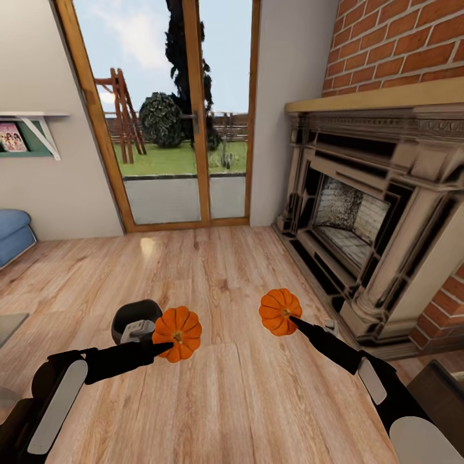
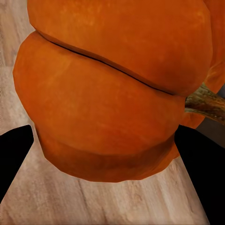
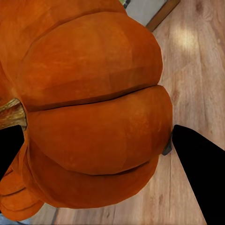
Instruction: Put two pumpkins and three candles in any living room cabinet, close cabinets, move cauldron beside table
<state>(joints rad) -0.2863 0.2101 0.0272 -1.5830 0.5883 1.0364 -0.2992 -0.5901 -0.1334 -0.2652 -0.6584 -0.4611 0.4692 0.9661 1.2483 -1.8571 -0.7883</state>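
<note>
Two bright orange ribbed pumpkins hang above the wood floor. My left gripper (image 1: 166,348) is shut on the left pumpkin (image 1: 178,332), whose orange bulk (image 2: 108,103) sits between the black fingers (image 2: 199,164) in the left wrist view. My right gripper (image 1: 293,319) is shut on the right pumpkin (image 1: 279,310), seen close up (image 3: 93,122) between that gripper's fingers (image 3: 201,164). The black cauldron (image 1: 132,317) stands on the floor just behind my left gripper. The table is out of view.
A stone fireplace (image 1: 374,225) under a brick wall fills the right side. Glass patio doors (image 1: 174,109) stand straight ahead. A blue sofa edge (image 1: 13,235) is at the far left. A dark cabinet's corner (image 1: 444,393) shows at the lower right.
</note>
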